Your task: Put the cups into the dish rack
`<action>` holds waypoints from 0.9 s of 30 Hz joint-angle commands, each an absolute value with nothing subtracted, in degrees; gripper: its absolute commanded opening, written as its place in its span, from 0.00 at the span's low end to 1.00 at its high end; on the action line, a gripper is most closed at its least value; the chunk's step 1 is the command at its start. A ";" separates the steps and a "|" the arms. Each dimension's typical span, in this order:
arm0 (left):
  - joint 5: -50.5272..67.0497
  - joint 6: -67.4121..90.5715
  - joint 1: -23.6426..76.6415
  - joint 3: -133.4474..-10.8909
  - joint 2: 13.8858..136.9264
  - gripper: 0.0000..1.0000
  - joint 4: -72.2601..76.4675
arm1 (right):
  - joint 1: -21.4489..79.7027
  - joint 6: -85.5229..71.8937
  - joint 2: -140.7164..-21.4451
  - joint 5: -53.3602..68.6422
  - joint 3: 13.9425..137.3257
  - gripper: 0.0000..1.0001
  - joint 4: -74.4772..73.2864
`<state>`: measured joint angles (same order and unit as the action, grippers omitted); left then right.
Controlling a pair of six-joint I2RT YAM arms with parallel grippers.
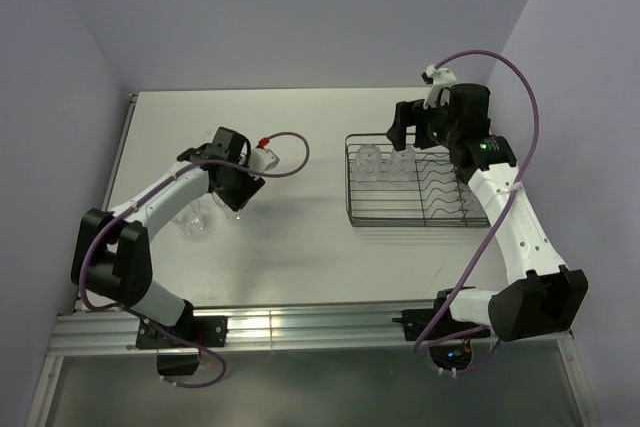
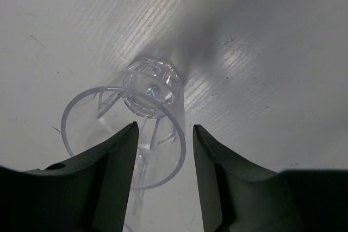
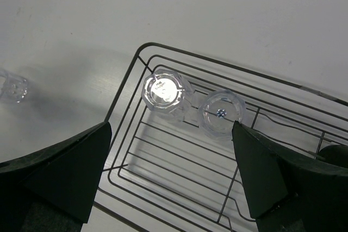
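Straddling the rim of the upright tumbler (image 2: 149,88) at lower left with the left hand (image 2: 165,129) narrowly open, probably needing a slow, square squeeze before lifting.

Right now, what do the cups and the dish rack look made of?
The cups look like clear glass or hard plastic, glossy with moulded facets; can't tell which. The dish rack looks like thin dark grey metal wire, possibly coated.

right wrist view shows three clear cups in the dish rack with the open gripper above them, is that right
Not quite. The right wrist view shows only two clear cups in the dish rack, not three: a left cup and a right cup. The right gripper is open above them, as you said.
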<state>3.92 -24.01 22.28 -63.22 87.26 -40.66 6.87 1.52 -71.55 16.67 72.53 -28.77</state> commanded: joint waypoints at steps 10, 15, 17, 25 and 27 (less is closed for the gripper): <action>5.36 -25.05 22.50 -62.40 89.91 0.17 -40.60 | 7.38 -2.35 -70.14 20.47 71.11 1.00 -24.88; 8.34 -21.10 22.33 -64.50 89.39 0.00 -41.83 | 8.52 -5.62 -68.38 22.59 67.86 1.00 -19.61; 10.71 -18.30 21.62 -67.48 88.34 0.00 -43.24 | 8.79 -7.81 -68.38 24.16 67.76 1.00 -17.41; 28.72 -4.06 13.55 -78.04 77.36 0.00 -35.44 | 8.79 -22.47 -72.06 31.01 70.66 1.00 -10.03; 32.43 3.39 12.22 -77.70 73.05 0.00 -29.20 | 8.79 -25.65 -73.12 34.79 71.89 1.00 -8.53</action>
<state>22.59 -7.64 14.48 -74.17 81.23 -39.35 8.49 -17.67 -71.66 28.80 68.53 -15.07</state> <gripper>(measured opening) 0.089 0.997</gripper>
